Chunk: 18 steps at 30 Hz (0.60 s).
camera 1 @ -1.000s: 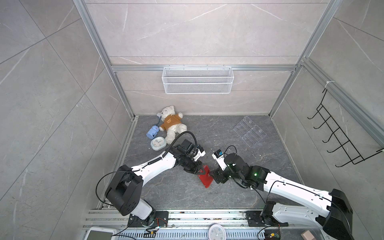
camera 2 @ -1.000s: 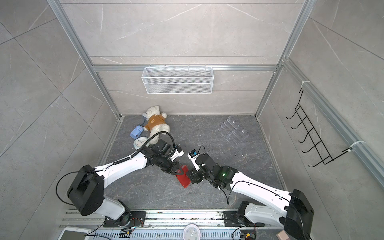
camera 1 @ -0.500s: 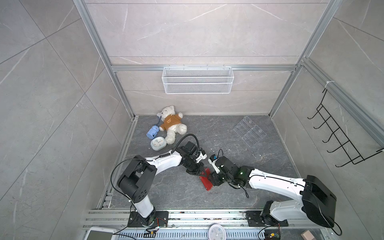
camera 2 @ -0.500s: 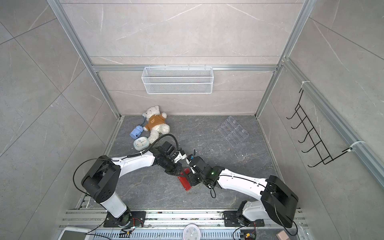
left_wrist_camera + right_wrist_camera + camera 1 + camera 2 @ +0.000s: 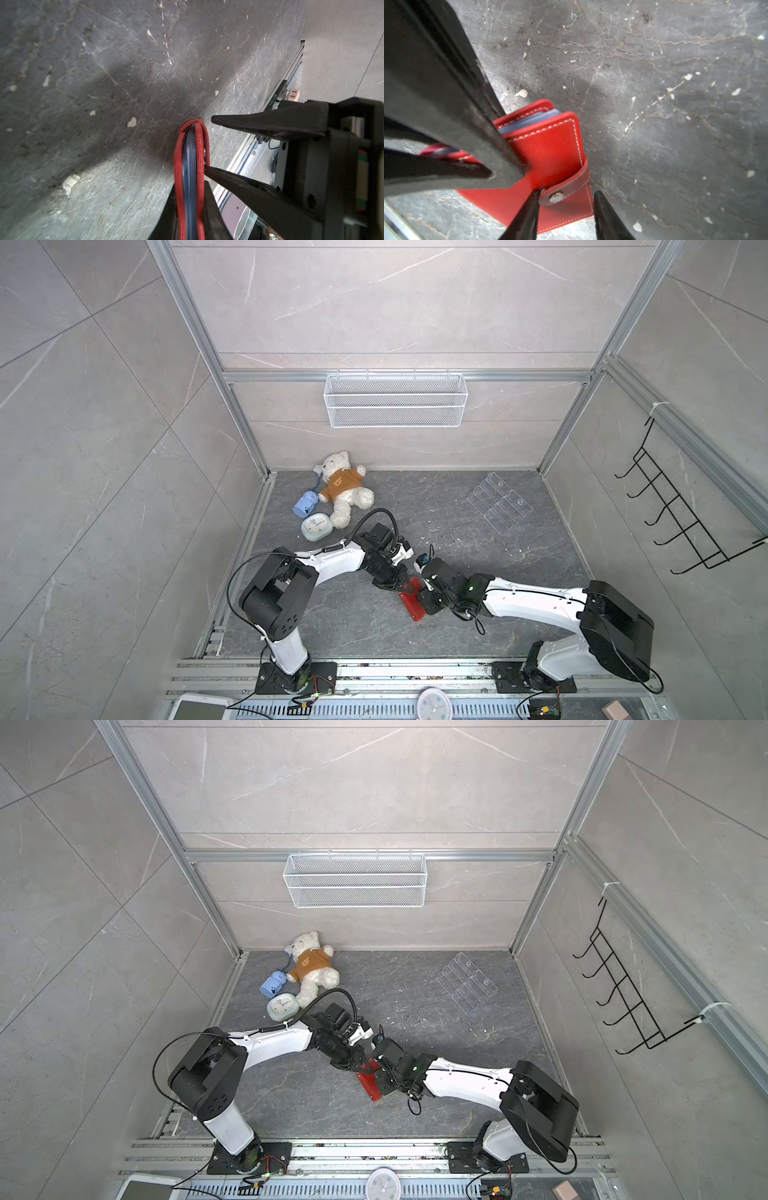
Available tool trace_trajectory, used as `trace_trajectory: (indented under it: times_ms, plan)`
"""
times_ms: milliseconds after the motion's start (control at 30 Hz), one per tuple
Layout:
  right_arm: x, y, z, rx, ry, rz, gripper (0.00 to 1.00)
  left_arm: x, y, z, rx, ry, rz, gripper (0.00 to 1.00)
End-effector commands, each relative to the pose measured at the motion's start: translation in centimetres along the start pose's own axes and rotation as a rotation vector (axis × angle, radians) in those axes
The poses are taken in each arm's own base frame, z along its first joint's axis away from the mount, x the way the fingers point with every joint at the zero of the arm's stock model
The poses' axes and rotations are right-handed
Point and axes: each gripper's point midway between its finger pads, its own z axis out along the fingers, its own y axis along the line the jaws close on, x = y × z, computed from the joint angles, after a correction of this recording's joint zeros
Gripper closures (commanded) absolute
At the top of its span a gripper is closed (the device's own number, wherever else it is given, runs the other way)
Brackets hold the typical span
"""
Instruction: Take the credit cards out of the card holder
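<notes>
Left claw point(image 5: 190, 185): narrow, clamped across card holder point(image 5: 191, 145). Red covers pinched together, blue sleeves point(image 5: 190, 158) edge-on between my fingers.

Right claw point(image 5: 568, 194): jaws apart, straddling snap tab point(image 5: 566, 187). Tab buttoned. One fingertip against cover beside tab, other fingertip clear of holder.

Holder sits between both my claws, just above grey floor point(image 5: 675, 124).

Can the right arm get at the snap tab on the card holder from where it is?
Likely yes. The right gripper has its jaws open on either side of the snap tab, with nothing between. The left gripper clamps the card holder away from the tab, leaving that side clear.
</notes>
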Motion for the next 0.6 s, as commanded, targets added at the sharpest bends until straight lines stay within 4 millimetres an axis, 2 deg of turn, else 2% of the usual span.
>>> trace_trajectory:
  times_ms: [0, 300, 533, 567]
  plan:
    - [-0.3, -1.2, 0.4, 0.087, -0.004, 0.008, 0.61, 0.7, 0.8, 0.5, -0.031, 0.035, -0.022, 1.00]
    - [-0.5, -2.6, 0.5, 0.191, -0.024, -0.014, 0.72, 0.8, 2.2, 0.7, -0.108, 0.050, -0.046, 1.00]
    - [-0.7, -1.4, 1.6, 0.135, -0.043, -0.017, 0.73, 0.9, 3.1, 1.1, -0.166, 0.057, -0.059, 0.99]
    - [-0.6, -1.2, 1.7, 0.123, -0.040, -0.014, 0.74, 0.8, 3.2, 1.1, -0.169, 0.052, -0.061, 0.89]
